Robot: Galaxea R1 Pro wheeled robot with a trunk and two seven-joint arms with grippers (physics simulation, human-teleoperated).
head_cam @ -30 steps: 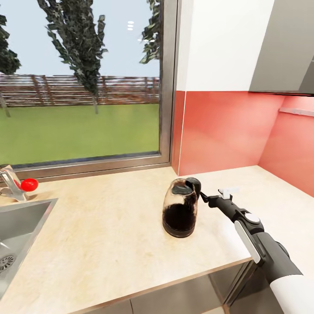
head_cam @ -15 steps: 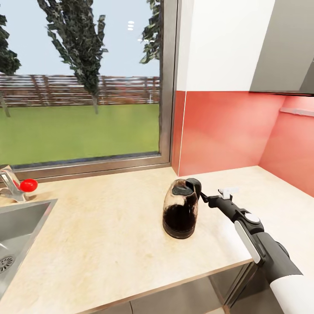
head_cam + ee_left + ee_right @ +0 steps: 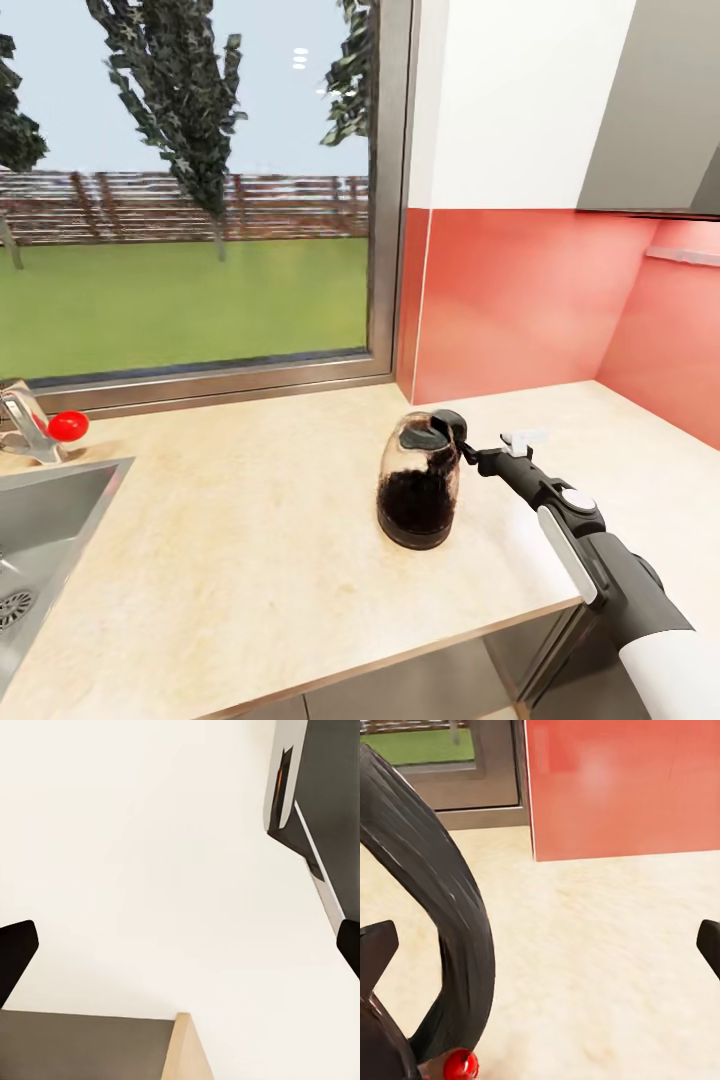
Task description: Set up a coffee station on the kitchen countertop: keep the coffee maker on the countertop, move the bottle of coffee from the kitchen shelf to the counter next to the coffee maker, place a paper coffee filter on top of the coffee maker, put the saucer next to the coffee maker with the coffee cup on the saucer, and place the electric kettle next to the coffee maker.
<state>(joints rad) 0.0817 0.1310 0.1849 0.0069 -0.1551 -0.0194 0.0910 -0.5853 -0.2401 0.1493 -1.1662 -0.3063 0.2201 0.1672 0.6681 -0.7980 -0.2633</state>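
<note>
- The electric kettle (image 3: 418, 490) stands upright on the pale, stone-mottled countertop (image 3: 250, 520), between the sink and the red corner wall. Its body is a rounded glass dome, dark in the lower half and clear above, with a dark lid and a black base.
- A thick, ribbed black handle (image 3: 431, 915) curves in an arc down the kettle's side; a small glossy red button (image 3: 460, 1066) sits at its foot.
- The right gripper (image 3: 470, 455) reaches from the right arm (image 3: 590, 560), a dark grey and white jointed limb, to the kettle's handle side. In the right wrist view its two black fingertips (image 3: 376, 949) stand far apart at either edge, jaws wide, with the handle just beside one of them. Contact with the handle cannot be told.
- The left gripper (image 3: 180, 952) shows two black tips spread wide against a plain cream surface, holding nothing.
- A brushed steel sink (image 3: 45, 540) is set into the counter at the left, with a metal tap (image 3: 25, 425) bearing a round red knob (image 3: 67, 425).
- Behind the counter are a metal-framed window (image 3: 385, 200) and a smooth red backsplash (image 3: 510, 300).
</note>
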